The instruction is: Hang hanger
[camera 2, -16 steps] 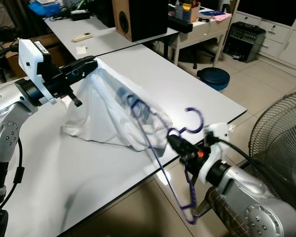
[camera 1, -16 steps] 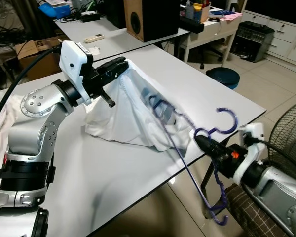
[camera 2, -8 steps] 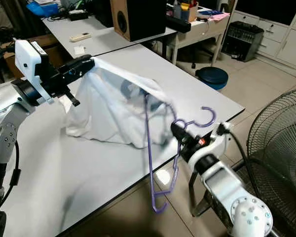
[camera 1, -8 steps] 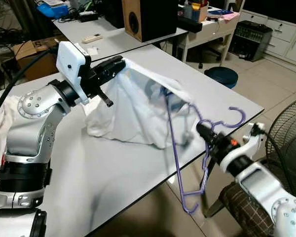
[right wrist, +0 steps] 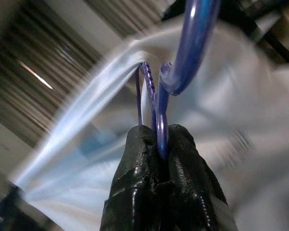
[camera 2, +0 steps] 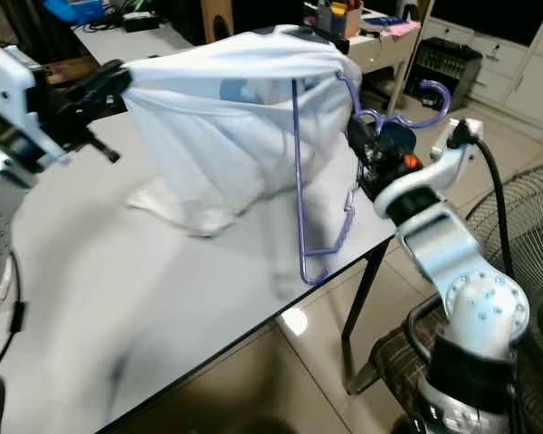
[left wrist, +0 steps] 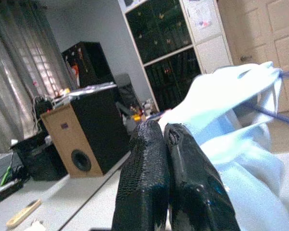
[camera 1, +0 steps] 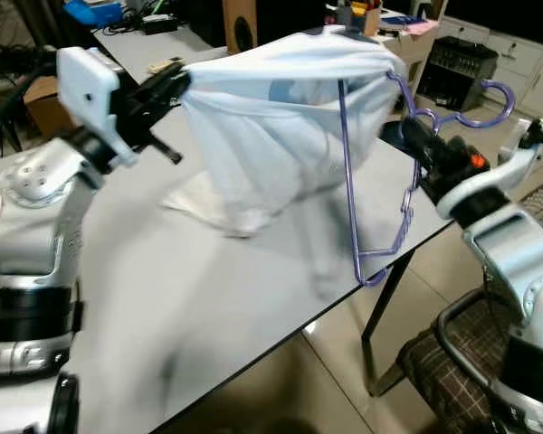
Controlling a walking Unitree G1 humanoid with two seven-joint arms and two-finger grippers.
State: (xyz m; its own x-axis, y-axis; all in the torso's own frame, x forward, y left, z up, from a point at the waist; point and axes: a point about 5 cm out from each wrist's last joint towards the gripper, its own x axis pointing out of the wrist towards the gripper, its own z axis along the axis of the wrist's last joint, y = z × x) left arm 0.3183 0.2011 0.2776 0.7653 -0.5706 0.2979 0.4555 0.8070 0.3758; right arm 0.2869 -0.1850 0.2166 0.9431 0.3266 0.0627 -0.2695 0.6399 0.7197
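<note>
A purple wire hanger (camera 1: 371, 172) hangs upright above the table's right edge, its hook (camera 1: 484, 99) pointing right. My right gripper (camera 1: 414, 136) is shut on the hanger's neck (right wrist: 162, 126). A white garment (camera 1: 271, 117) is stretched between the hanger and my left gripper (camera 1: 167, 86), which is shut on the cloth's far corner (left wrist: 207, 120). The garment's lower part trails onto the white table (camera 1: 163, 298). One shoulder of the hanger sits inside the cloth.
A wooden speaker (left wrist: 82, 139) and a second desk with clutter stand behind the table. A dark stool seat (camera 1: 462, 353) and a fan are on the right by the table edge. Tiled floor lies in front.
Both arms have risen, lifting the hanger and the garment well above the table; the cloth is now pulled taut between them. The hanger swung from tilted low to upright.
</note>
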